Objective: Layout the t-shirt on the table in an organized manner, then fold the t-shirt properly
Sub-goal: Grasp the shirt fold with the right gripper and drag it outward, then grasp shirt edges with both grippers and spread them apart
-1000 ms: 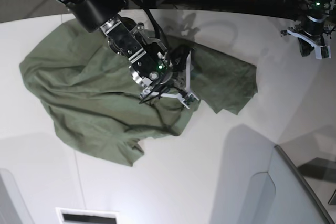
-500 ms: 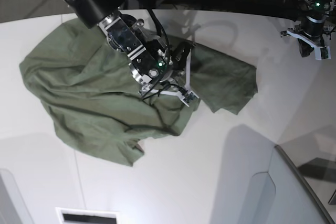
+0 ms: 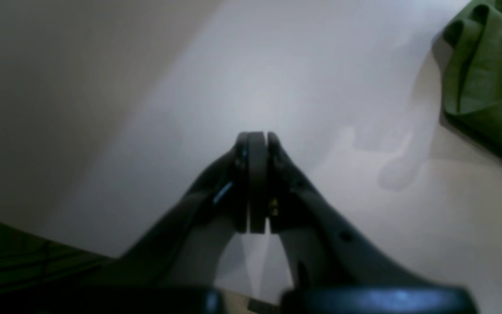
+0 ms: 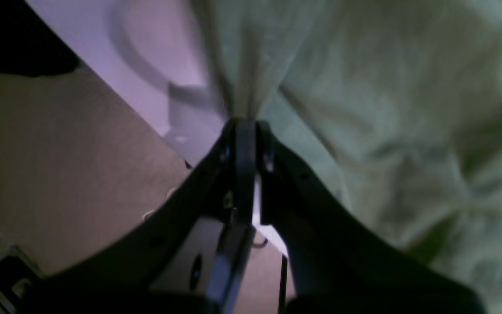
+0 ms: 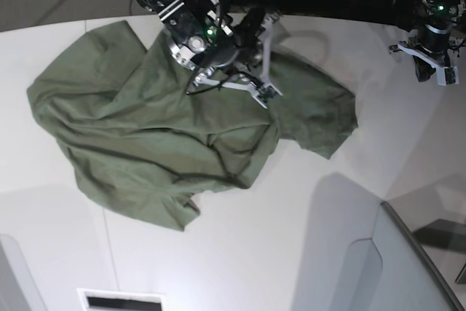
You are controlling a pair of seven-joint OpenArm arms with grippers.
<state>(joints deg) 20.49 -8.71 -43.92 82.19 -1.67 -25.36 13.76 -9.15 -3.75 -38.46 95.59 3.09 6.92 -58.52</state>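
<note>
On white table (image 5: 306, 253), olive t-shirt (image 5: 145, 143) — crumpled, creased, unfolded

The t-shirt (image 5: 160, 136) lies crumpled on the counter (image 5: 291, 253), spread over its left and middle part in the base view. The right gripper (image 5: 251, 71) is above the shirt's far middle, near the counter's back edge, jaws pinched on a fold of cloth. The left gripper (image 5: 429, 63) is well apart at the far right, over bare counter.
</note>
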